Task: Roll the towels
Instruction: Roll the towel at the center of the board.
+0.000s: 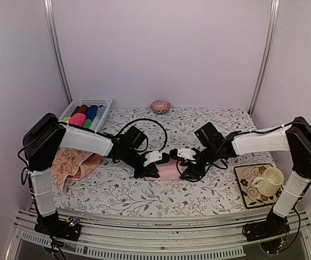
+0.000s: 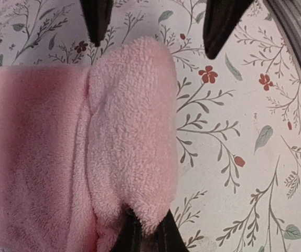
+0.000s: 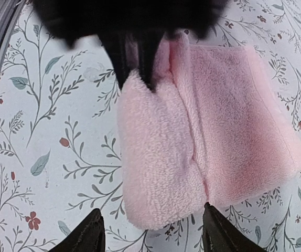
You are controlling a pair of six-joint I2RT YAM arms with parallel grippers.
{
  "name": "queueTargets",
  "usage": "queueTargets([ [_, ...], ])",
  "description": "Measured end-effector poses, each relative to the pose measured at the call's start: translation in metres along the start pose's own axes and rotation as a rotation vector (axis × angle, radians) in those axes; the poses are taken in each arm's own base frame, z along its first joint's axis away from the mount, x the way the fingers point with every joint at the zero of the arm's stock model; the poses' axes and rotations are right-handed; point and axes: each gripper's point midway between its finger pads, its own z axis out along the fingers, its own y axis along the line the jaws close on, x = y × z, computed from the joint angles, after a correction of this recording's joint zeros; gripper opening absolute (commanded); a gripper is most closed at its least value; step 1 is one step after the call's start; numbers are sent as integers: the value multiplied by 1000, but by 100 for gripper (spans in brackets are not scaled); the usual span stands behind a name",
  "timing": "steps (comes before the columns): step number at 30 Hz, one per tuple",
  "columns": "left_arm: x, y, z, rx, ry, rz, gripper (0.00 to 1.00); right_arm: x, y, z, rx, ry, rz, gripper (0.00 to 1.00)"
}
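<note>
— How far along are we?
— My left gripper has its jaws pinched shut on one end of the plain light pink terry towel, which lies on the flowered tablecloth with only its first turn rolled. My right gripper hovers at the other end, jaws wide, holding nothing.
— And beyond?
— The peach-orange patterned towel lies crumpled and unrolled, off to my left.

Left end effector clamped, right end effector spread (facing it)

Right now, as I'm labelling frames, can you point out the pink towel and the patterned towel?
pink towel [image 2: 132, 136], left wrist view, on its rolled-over edge.
patterned towel [image 1: 71, 166], top external view, on its crumpled middle.
</note>
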Motion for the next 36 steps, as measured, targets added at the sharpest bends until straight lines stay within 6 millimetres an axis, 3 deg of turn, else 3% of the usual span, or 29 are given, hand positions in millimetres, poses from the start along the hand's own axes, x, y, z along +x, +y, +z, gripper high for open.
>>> queueTargets([
  [9, -1, 11, 0, 121, -24, -173, 0, -3, 15, -13, 70, -71, -153, 65],
  [19, -5, 24, 5, 244, -32, -321, 0, -16, 13, -9, 185, -110, -301, 65],
  [36, 0, 33, 5, 423, -84, -536, 0, -17, 3, 25, 223, -67, -415, 62],
])
